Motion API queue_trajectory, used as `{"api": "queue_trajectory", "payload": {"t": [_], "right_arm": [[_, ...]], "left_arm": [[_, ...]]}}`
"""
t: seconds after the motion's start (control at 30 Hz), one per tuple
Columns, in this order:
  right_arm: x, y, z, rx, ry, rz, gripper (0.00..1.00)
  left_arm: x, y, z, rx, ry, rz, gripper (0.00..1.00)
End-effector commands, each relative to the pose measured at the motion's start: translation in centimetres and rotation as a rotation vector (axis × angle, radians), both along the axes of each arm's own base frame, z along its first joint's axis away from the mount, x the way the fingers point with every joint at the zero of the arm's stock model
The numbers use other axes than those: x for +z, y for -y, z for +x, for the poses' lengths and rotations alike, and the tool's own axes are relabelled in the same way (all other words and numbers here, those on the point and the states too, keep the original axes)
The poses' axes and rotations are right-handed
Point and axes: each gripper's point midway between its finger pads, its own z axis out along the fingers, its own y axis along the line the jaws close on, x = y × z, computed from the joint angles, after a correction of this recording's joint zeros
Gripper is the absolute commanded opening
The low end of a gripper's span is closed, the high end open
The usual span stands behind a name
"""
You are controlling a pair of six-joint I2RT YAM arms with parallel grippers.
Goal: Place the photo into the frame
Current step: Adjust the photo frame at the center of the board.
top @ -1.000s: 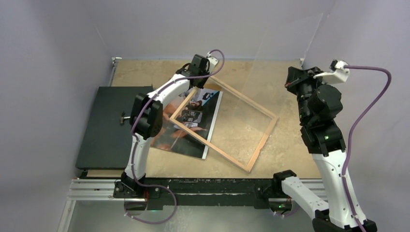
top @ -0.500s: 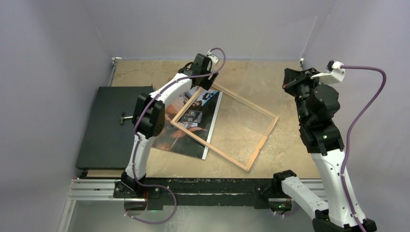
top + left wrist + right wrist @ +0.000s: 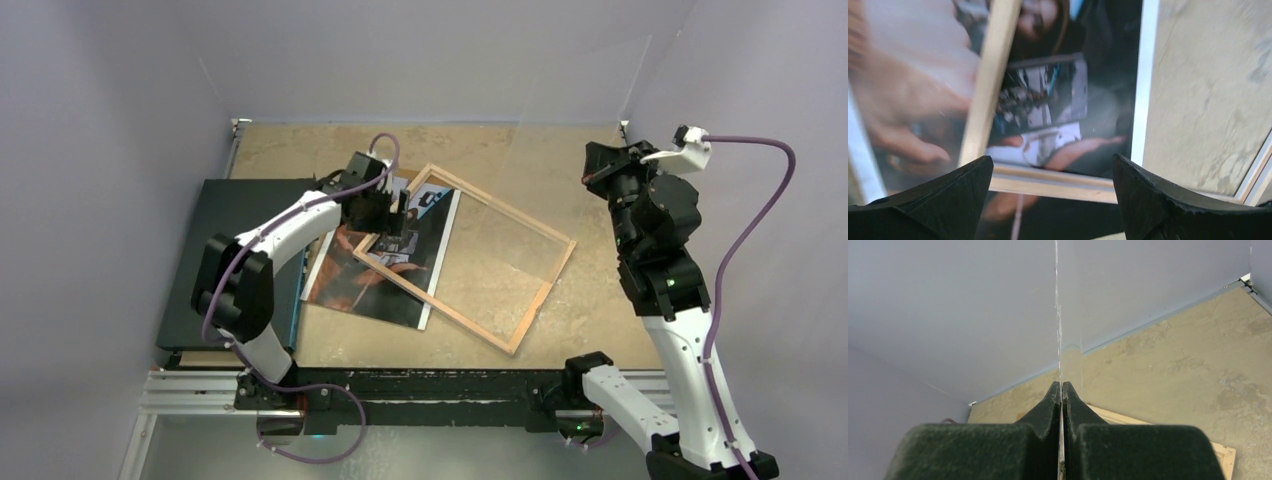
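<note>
Photo (image 3: 360,280) flat on the counter (image 3: 300,150), its right part under the overlapping frame (image 3: 546,296). Left fingers (image 3: 938,200) spread open above both; right fingers (image 3: 1043,415) closed on an upright clear pane (image 3: 1058,340).

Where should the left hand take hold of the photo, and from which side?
Grip the photo by its left edge, coming from the left with the open left hand. It lies flat, and the frame lies across its right part, leaving only the left and near edges uncovered. One finger probably must slide underneath.
</note>
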Motion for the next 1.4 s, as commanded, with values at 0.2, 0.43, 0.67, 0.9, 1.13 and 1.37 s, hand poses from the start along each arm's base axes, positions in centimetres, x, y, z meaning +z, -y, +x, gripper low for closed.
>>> {"api": "queue_trajectory", "payload": {"t": [0.2,0.43,0.67,0.9,1.13,1.37], "right_arm": [[0.8,-0.4,0.0,0.022,0.046,0.038,0.00],[0.4,-0.6,0.4,0.029,0.037,0.037,0.00],[-0.3,-0.8,0.7,0.035,0.023,0.028,0.00],[-0.5,-1.0,0.5,0.047,0.025,0.037,0.00],[0.2,-0.8,0.0,0.042,0.035,0.035,0.00],[0.2,-0.8,0.0,0.043,0.038,0.035,0.00]], "left_arm": [[-7.7,0.8,-6.2,0.028,-0.274,-0.048,0.87],[-3.0,1.9,-2.7,-0.015,-0.139,-0.053,0.85],[2.5,1.3,-1.3,-0.059,0.058,0.004,0.85],[-2.4,-1.9,-3.6,-0.043,-0.060,0.137,0.84],[-5.2,-3.6,-0.4,-0.077,0.004,0.240,0.67],[-7.9,-4.0,0.4,-0.154,-0.017,0.259,0.40]]}}
